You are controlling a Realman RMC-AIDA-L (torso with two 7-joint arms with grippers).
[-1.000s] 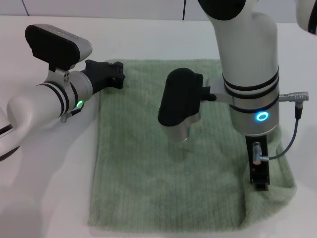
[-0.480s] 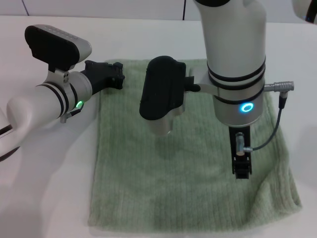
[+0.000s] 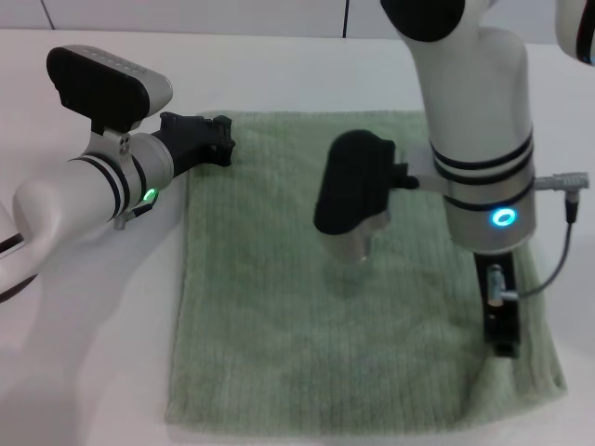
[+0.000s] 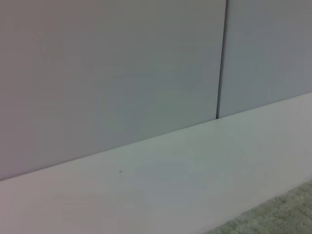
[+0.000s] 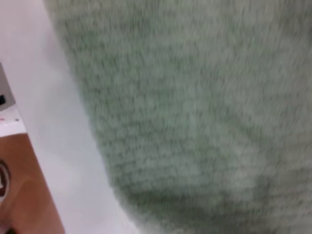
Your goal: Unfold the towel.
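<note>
White table (image 3: pixel 279 74) w/ the towel (image 3: pixel 279 307) lying flat under the right gripper (image 3: pixel 503 346), which is down at its near corner; can't tell if it's pinching. Left gripper (image 3: pixel 221 139) waits at the far corner, can't tell either. If the cloth slips out, that corner could flop back.

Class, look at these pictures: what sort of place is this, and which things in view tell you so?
Probably a robot lab or test bench, not a home: a plain white table, bare grey wall panels behind it, and a lone towel laid out under the right gripper, the left gripper at its edge.
</note>
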